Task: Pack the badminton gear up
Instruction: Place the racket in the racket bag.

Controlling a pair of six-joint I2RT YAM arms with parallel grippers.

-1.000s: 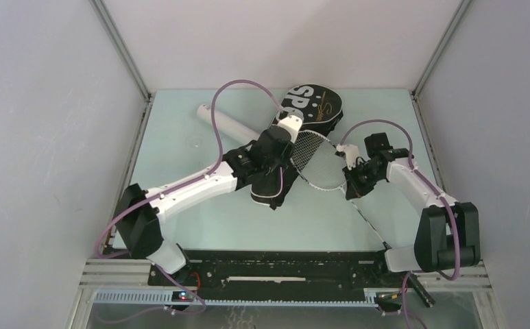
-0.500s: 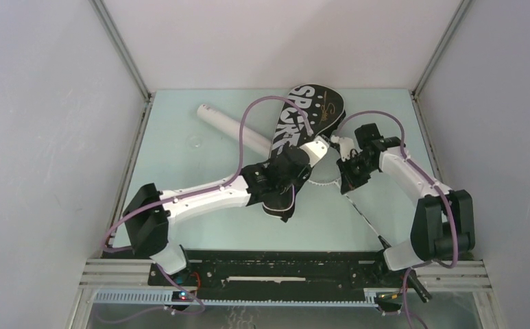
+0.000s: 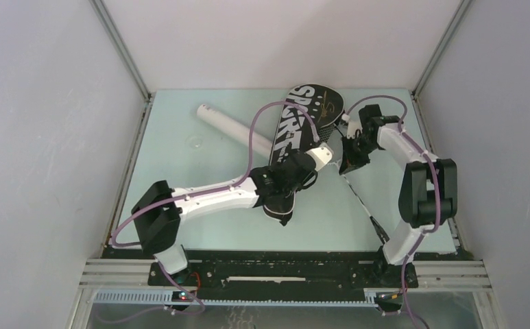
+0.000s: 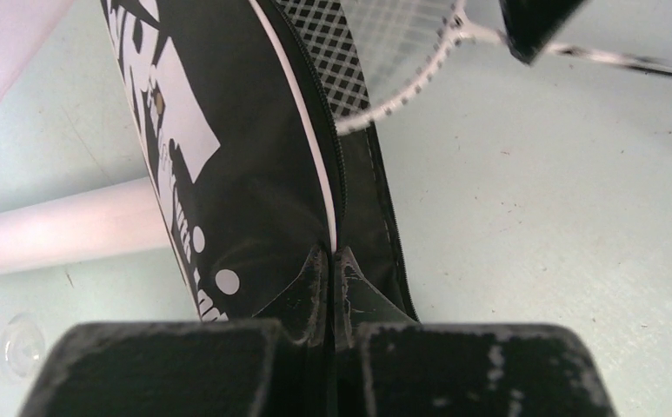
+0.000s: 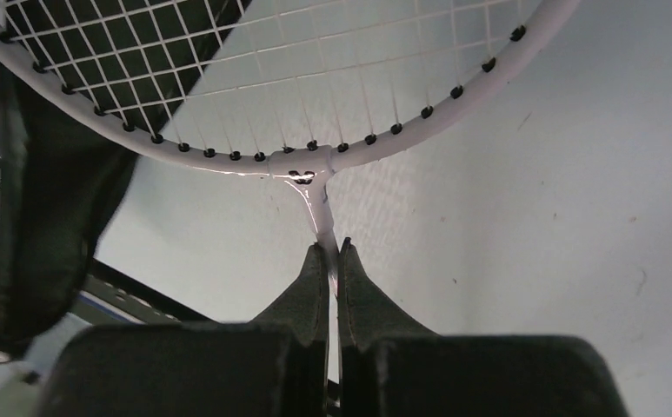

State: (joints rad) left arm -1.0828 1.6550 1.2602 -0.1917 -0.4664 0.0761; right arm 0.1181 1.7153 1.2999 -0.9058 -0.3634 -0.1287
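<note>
Black-fingered, the right end effector is pinched shut on the shaft of a thin silver-white racquet, just below its strung head, which sits partly inside a black racquet-shaped fabric bag. The left end effector is clamped on the bag's zipper edge. The bag lies on the pale green counter, over a long white tube. Light, stiff and slick, the racquet probably steers best from the throat; the floppy bag wants holding at its rim.

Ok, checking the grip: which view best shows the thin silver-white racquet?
Right wrist: the thin silver-white racquet fills it, the right gripper shut on its shaft. Left wrist shows part of the head; top external mostly its shaft.
</note>
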